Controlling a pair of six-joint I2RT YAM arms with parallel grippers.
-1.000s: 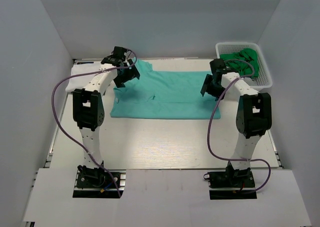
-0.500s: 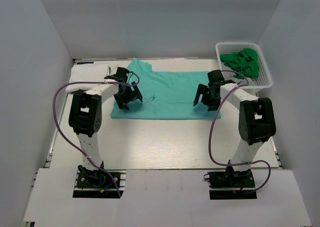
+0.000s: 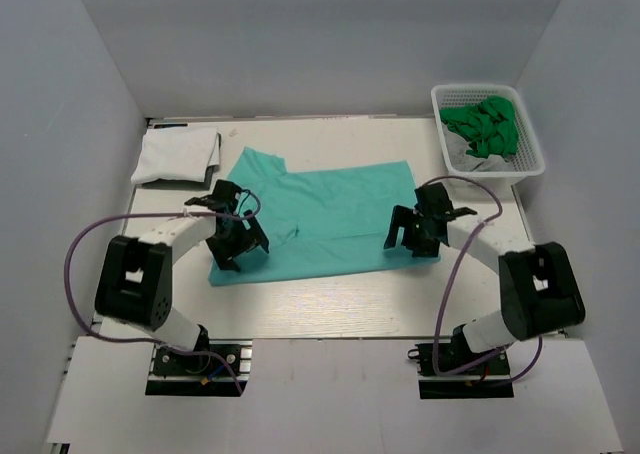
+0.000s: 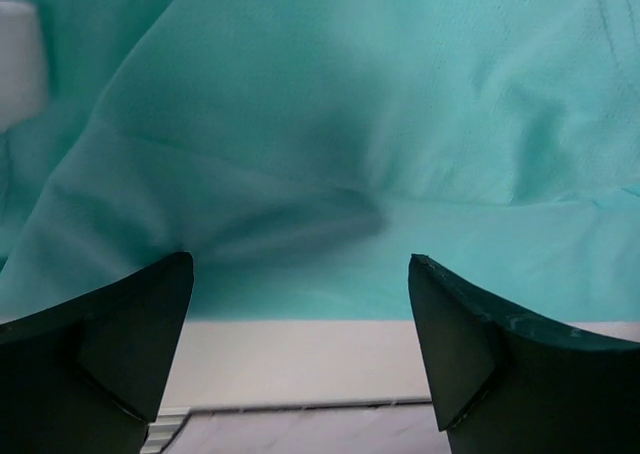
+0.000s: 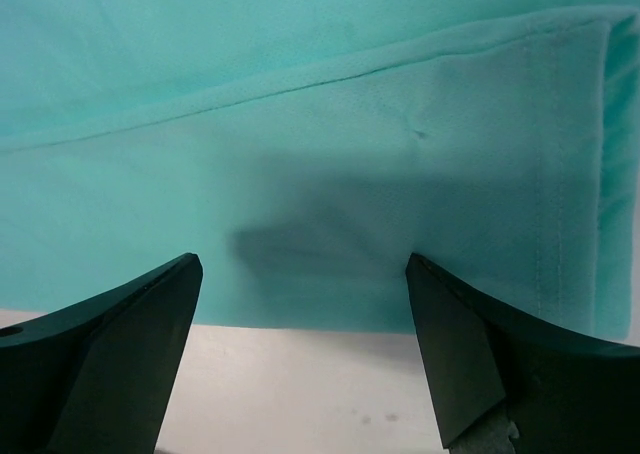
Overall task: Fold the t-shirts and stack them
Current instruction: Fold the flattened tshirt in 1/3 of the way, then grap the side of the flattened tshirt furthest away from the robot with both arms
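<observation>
I work in what looks like a robotics lab test cell. Plain grey walls (image 3: 60, 124) box in a pale counter (image 3: 330, 294) on three sides. My left arm (image 3: 170, 236) and right arm (image 3: 478, 242) are bolted to base plates (image 3: 195, 369) at its near edge. Purple cables (image 3: 445, 304) loop loose alongside them. A white plastic basket (image 3: 530, 164) sits in the far right corner.

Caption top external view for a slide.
Left pincer and right pincer open at near edge of teal t-shirt; white t-shirt far left.
</observation>
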